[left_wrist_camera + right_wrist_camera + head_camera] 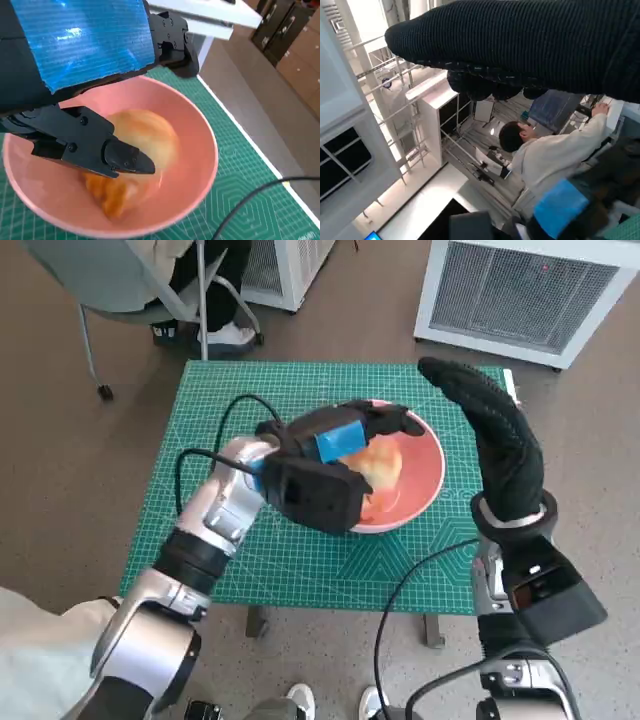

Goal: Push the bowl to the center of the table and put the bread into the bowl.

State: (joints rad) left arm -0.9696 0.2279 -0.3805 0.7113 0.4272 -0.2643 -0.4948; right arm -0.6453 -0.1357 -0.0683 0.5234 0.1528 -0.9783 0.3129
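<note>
With bread (142, 145) in bowl (200, 135), left hand (345, 435) open above

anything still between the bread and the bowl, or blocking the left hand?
Nothing visible. The bread already lies inside the pink bowl, with the left hand right over it, fingers above the bowl. The right hand is raised beside the bowl, holding nothing.

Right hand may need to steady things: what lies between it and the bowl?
In the head view, only bare green mat lies between the raised right hand and the pink bowl.
</note>
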